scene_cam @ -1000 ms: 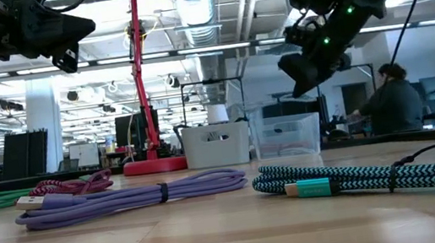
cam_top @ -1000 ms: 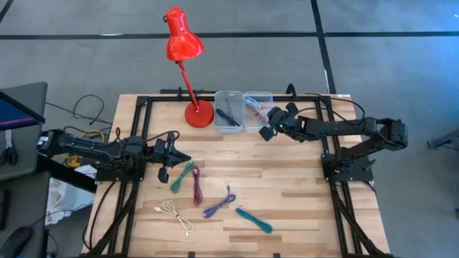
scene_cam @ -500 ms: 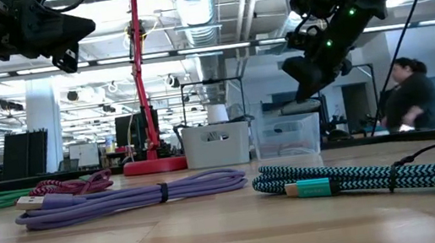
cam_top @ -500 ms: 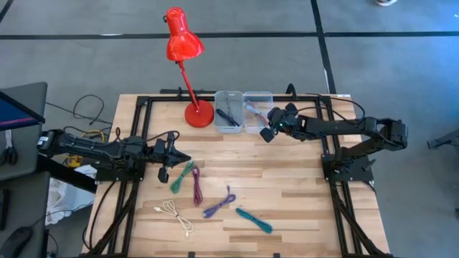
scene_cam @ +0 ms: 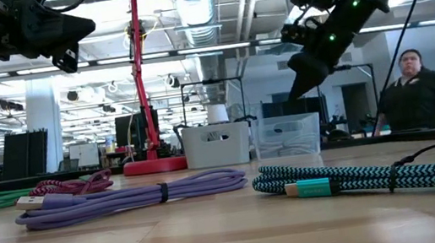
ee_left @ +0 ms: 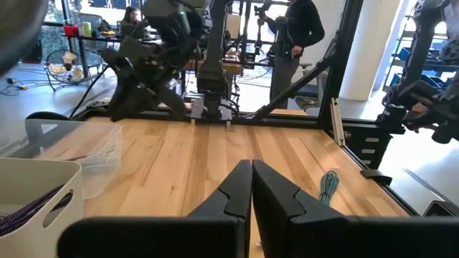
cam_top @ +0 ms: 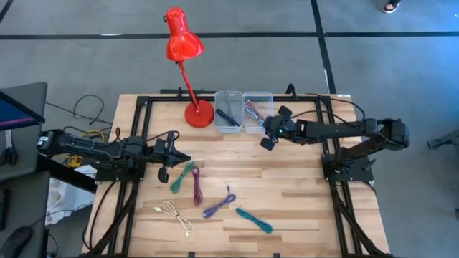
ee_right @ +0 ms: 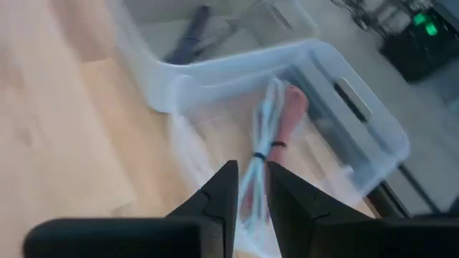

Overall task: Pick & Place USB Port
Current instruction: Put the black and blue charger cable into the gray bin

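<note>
The right gripper (cam_top: 267, 135), fingers a narrow gap apart and holding nothing, hangs just in front of the clear bin (cam_top: 257, 110) at the table's far edge, where a pale bundled USB cable (ee_right: 264, 136) lies inside. The left gripper (cam_top: 170, 155), fingers pressed together and empty, hovers at the left beside the green cable (cam_top: 182, 176) and maroon cable (cam_top: 196, 187).

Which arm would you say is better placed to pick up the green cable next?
Left: the left gripper hovers right beside the green cable, while the right gripper is by the clear bin.
</note>
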